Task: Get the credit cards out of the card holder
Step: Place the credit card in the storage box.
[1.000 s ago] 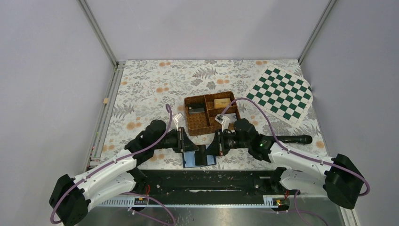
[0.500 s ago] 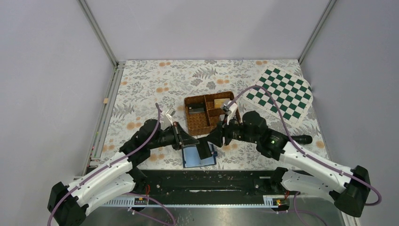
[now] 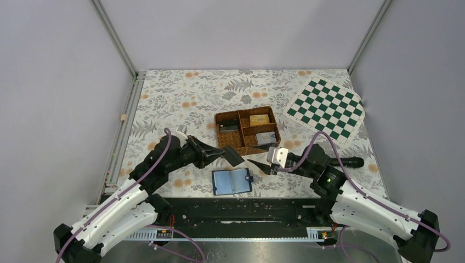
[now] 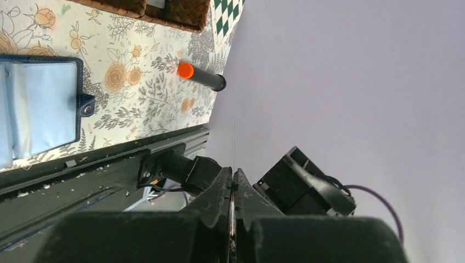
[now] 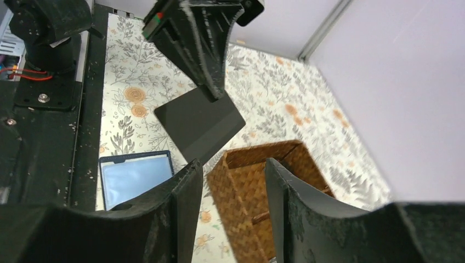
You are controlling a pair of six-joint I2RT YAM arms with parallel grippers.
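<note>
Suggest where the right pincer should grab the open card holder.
Probably the snap tab on the right edge of the card holder, approached low from the right by the right pincer: the holder lies open and flat, and only the tab sticks out.

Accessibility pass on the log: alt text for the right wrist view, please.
The left gripper, jaws shut, holds a dark card by its edge above the floral table. The open card holder lies flat on it, near a wicker tray; the right gripper's open jaws frame the foreground.
</note>
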